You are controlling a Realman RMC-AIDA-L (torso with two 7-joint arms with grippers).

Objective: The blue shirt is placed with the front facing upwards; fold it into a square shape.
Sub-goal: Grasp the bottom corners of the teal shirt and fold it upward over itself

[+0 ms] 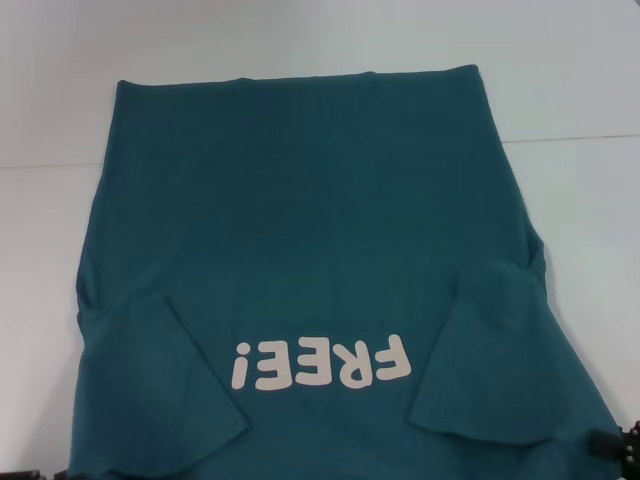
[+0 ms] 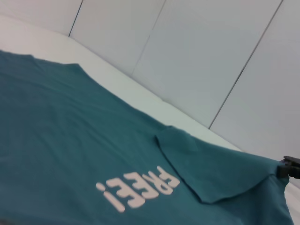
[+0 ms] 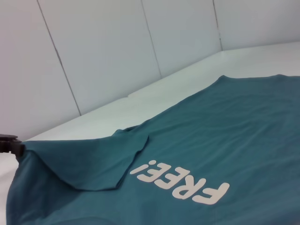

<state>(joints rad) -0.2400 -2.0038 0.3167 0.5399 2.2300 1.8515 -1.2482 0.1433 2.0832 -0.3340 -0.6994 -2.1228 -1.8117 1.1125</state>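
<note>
The blue shirt (image 1: 310,240) lies spread on the white table, its white "FREE!" lettering (image 1: 320,365) upside down toward me and its hem at the far side. Both short sleeves are folded inward over the chest: one sleeve (image 1: 165,385) on the left, the other sleeve (image 1: 495,370) on the right. My left gripper (image 3: 9,143) pinches the near left shoulder corner, which rises to it. At the near right shoulder, my right gripper (image 2: 289,167) holds the fabric lifted the same way. In the head view only dark bits of the left gripper (image 1: 30,474) and the right gripper (image 1: 620,448) show at the bottom corners.
The white table (image 1: 580,200) shows around the shirt on the left, right and far sides. Pale panelled walls (image 2: 211,56) stand behind the table's edges in both wrist views.
</note>
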